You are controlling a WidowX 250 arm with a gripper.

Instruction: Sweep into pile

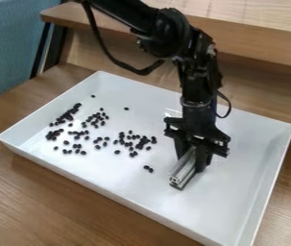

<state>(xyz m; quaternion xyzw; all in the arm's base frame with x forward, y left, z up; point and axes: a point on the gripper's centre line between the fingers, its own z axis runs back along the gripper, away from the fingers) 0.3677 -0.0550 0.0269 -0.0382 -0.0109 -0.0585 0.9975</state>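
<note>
The black gripper [194, 156] hangs down over the right half of the white tray [237, 202], shut on a silver metal bar [183, 170] that stays low at the tray floor and slants toward the near side. Many small black beans [135, 139] lie scattered on the tray floor left of the gripper, in loose clusters from the middle to the left side. Two beans [148, 168] lie apart from the rest, just left of the bar. Single beans [126, 108] sit toward the back.
The tray's raised rim [103, 188] runs all around the work area. It stands on a brown wooden table [38, 197]. Behind it rises a wooden ledge [257, 43], and blue fabric [6, 48] is at the back left.
</note>
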